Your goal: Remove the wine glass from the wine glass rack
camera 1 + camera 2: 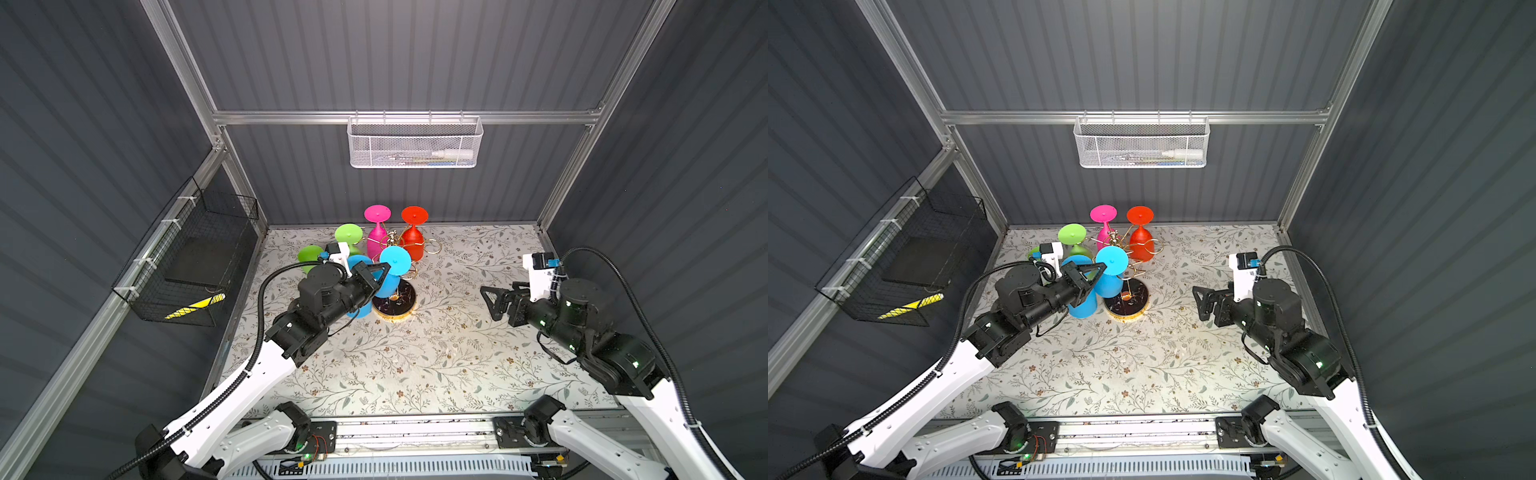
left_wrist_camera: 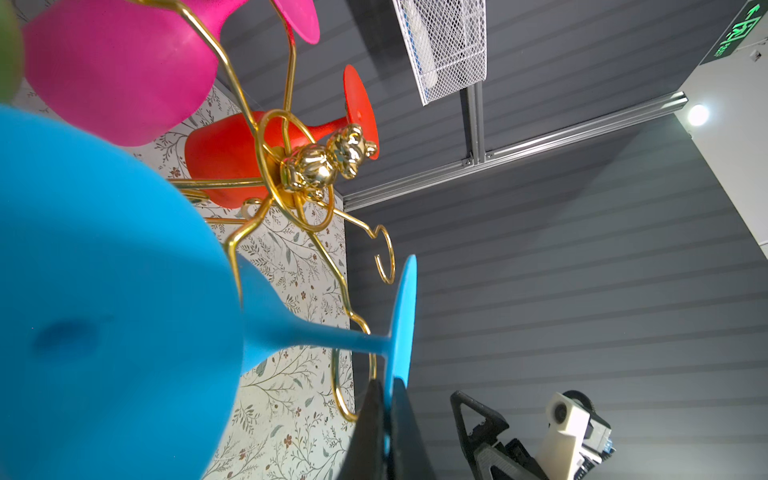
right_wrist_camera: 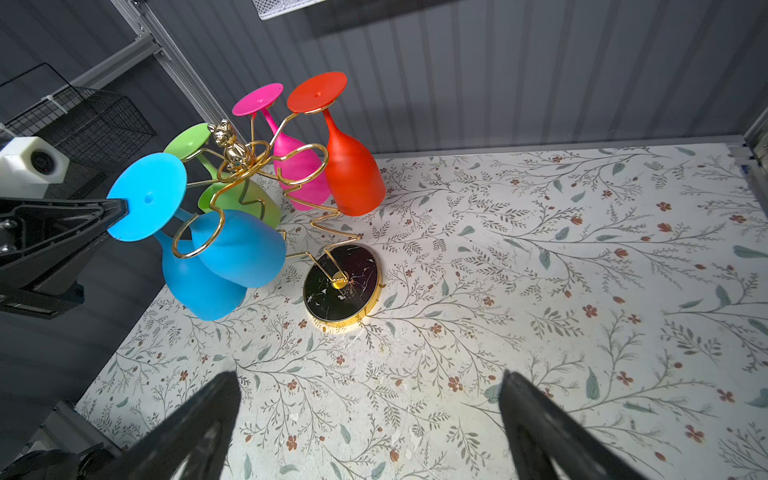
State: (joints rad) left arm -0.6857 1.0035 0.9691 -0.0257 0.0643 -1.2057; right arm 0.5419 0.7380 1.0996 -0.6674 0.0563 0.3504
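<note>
1. Right, nearest the front edge the floral tabletop lies bare, with wide room between the two arms.
2. The right tool hovers with its fingers spread wide over open tabletop, well apart from everything.
3. The left tool is pinching the rim of the blue wine glass at its foot disc.
4. That glass hangs bowl-down and tilted on the near-left side of the wine glass rack, a gold ring at its stem, a second blue glass crowding it.
5. Beyond hang the green pair, the pink glass and the red glass, near the back edge.
6. Farthest, a white mesh basket hangs on the back wall.
</note>
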